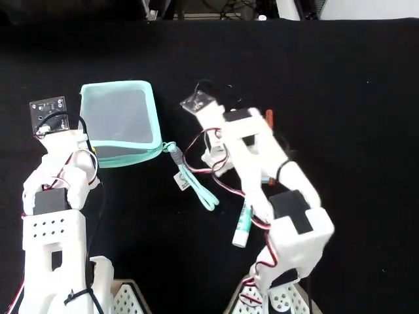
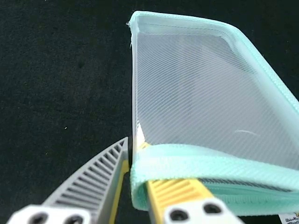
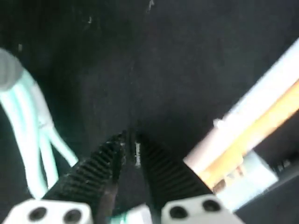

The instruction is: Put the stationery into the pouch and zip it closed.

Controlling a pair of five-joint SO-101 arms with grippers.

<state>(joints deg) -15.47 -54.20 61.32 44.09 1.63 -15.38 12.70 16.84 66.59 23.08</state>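
Mint-rimmed pouch [image 2: 196, 93] sits pinched in the nearly closed left pincer [image 2: 132, 145].

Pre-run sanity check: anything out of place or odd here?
Nothing is spilled or damaged. The pouch looks empty; the left gripper pinches its mouth, one finger inside. The right gripper is shut on nothing, while the pens beside it lie loose on the table.
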